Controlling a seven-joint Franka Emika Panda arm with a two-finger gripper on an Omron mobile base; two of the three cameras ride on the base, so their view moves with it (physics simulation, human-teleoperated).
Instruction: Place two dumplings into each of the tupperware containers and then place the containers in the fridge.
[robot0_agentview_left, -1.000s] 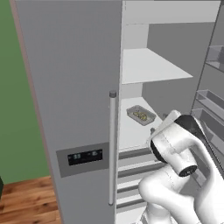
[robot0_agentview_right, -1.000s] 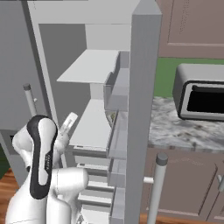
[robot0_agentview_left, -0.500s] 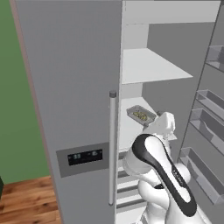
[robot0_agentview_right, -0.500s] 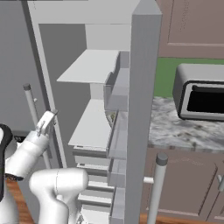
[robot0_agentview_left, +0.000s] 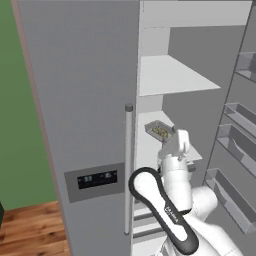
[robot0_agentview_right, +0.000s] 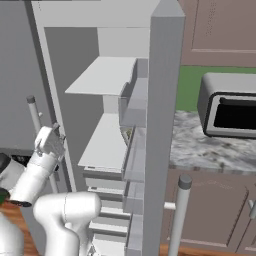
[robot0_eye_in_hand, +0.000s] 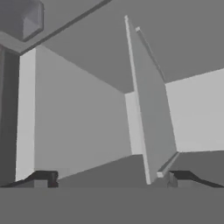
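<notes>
The fridge (robot0_agentview_left: 85, 90) stands with its right side open, showing white shelves. One tupperware container (robot0_agentview_left: 159, 131), a shallow grey tub holding tan-green dumplings (robot0_agentview_left: 160, 132), rests on the middle shelf; a sliver of it (robot0_agentview_right: 129, 134) peeks past the door bins. My gripper (robot0_agentview_left: 180, 142) hangs just in front of that shelf, a little below and to the right of the tub, apart from it. Seen from the right, the gripper (robot0_agentview_right: 51, 137) sits left of the shelves. In the hand view the gripper (robot0_eye_in_hand: 109, 179) is open, with nothing between its fingertips (robot0_eye_in_hand: 43, 178).
The closed left door carries a long bar handle (robot0_agentview_left: 128, 170) and a dark display panel (robot0_agentview_left: 97, 178). The open door (robot0_agentview_right: 160, 130) with bins stands edge-on in front of a marble counter (robot0_agentview_right: 205, 147) bearing a toaster oven (robot0_agentview_right: 230, 107). Door bins (robot0_agentview_left: 235, 135) line the right.
The arm's elbow has swung from the right of the hand to low on its left. The hand drew back a little from the shelf, still open. The tub stayed put.
</notes>
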